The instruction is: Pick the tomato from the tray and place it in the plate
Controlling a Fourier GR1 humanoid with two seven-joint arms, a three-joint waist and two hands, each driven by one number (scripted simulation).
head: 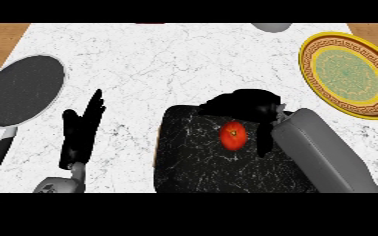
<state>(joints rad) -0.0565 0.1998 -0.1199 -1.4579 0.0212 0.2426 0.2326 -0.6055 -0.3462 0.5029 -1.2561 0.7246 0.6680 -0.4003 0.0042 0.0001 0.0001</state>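
Right robot hand [249, 105] hovers just behind tomato [233, 135].

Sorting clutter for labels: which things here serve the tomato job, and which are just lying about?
In the job: tomato, black tray, yellow plate, right hand.
Lying about: dark round dish at left, grey object at top edge, left hand resting lower left.

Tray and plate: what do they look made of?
Tray: likely black marble or similar stone, going by the white veining on a dark slab; no shine shows. Plate: probably glazed ceramic, with a gold key-pattern rim and green patterned centre; painted metal stays possible.
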